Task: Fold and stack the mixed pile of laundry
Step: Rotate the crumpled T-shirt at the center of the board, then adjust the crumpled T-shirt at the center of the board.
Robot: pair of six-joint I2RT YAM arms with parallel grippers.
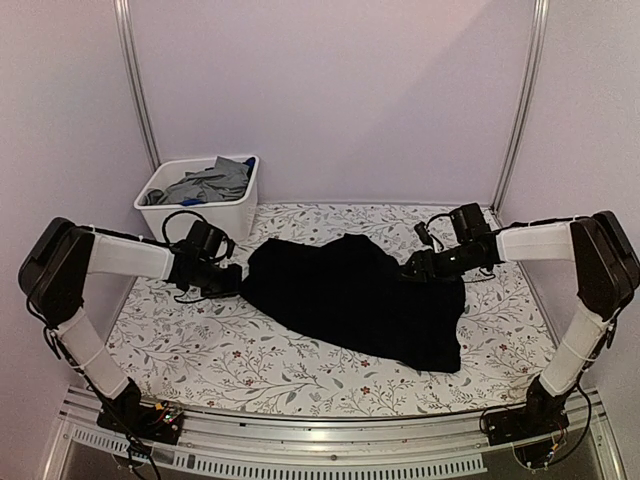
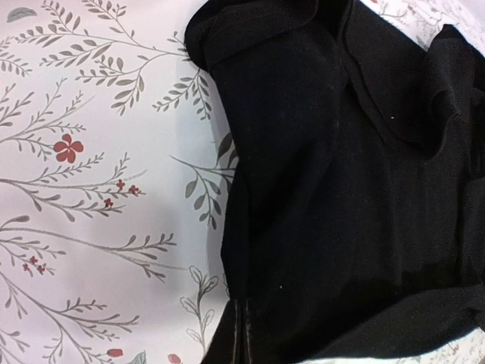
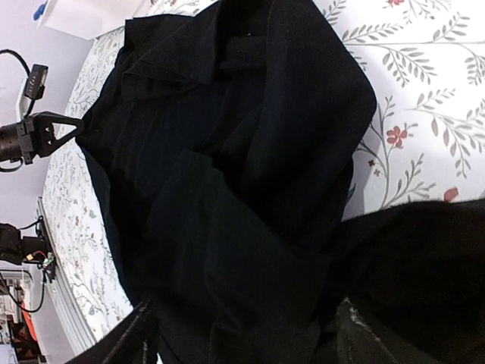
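Observation:
A black garment (image 1: 355, 300) from the laundry pile lies crumpled and spread over the middle of the floral table. My left gripper (image 1: 232, 280) sits low at its left edge. In the left wrist view the fingers (image 2: 242, 326) are pressed together, shut on the hem of the black garment (image 2: 341, 189). My right gripper (image 1: 412, 268) moves just above the garment's upper right part. Its fingers (image 3: 140, 337) stand wide apart and open, with a fold of the black garment (image 3: 227, 189) bunched between them. A grey shirt (image 1: 215, 180) and a scrap of blue cloth (image 1: 193, 202) lie in the bin.
The white plastic bin (image 1: 170, 212) stands at the table's back left corner, close behind my left arm. Lilac walls and metal posts (image 1: 520, 100) close in the back and sides. A metal rail (image 1: 330, 440) runs along the near edge.

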